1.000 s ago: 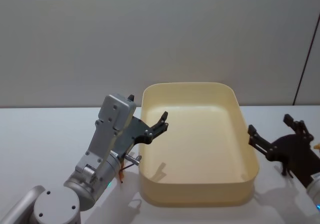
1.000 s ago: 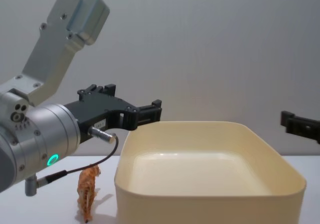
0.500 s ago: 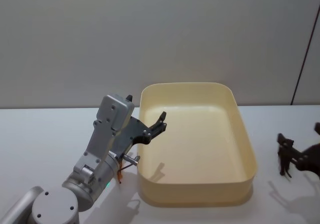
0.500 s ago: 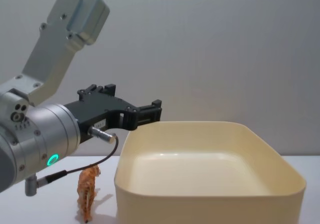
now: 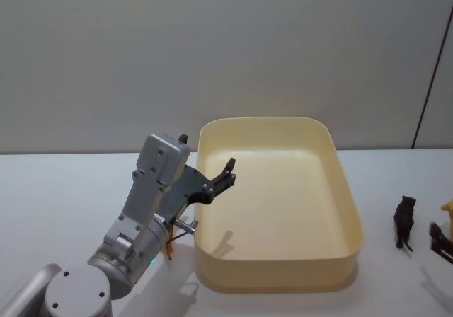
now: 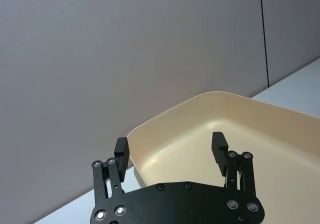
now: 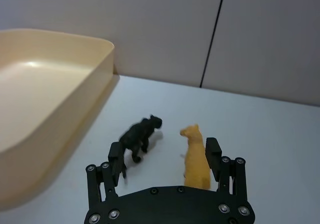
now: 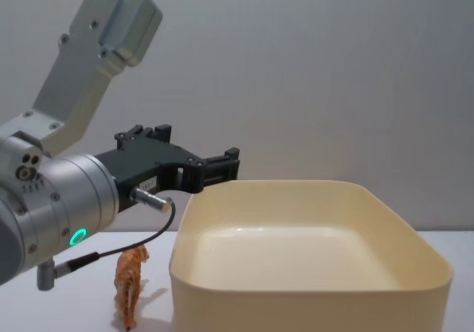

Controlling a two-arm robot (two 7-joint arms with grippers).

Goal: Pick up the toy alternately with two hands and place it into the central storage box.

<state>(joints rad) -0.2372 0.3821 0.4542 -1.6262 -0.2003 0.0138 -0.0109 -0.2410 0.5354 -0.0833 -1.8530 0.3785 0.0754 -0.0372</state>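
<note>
A black toy (image 7: 140,136) and a yellow toy (image 7: 196,156), perhaps a giraffe, are stood on the worktop (image 7: 260,129) right of the cream box (image 5: 350,211), before the right gripper (image 7: 164,151), whose fingers are spread wide. The left gripper (image 6: 170,144) is held wide, empty, over the box's left rim.

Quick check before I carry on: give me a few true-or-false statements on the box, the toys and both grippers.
1. The storage box holds no toy. True.
2. The left gripper grips a toy. False: it is open and empty, above the box's left rim.
3. A black animal and a yellow animal stand on the table to the right of the box. True.
4. The orange toy lies inside the box. False: it stands on the table outside the box's left wall.
5. The right gripper is open near the black and yellow animals. True.
</note>
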